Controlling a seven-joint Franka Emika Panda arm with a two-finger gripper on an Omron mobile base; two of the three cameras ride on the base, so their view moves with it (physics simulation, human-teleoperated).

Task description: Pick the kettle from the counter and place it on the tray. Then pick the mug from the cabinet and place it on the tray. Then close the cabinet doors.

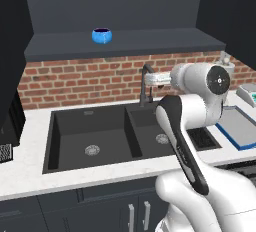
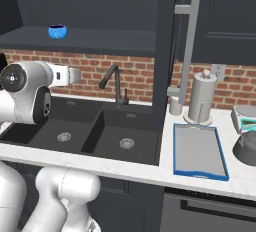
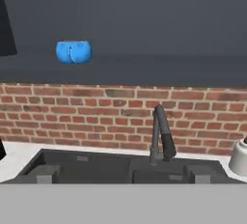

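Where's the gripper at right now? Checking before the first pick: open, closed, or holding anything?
Gripper: open, holding nothing, aimed at the faucet.

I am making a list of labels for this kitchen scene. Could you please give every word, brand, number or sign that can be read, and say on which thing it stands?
No text can be read in any view.
Device right of the tray: teal screen, nothing legible on it.
Mug, kettle, paper-towel roll, cabinet door: plain, no label or sign.
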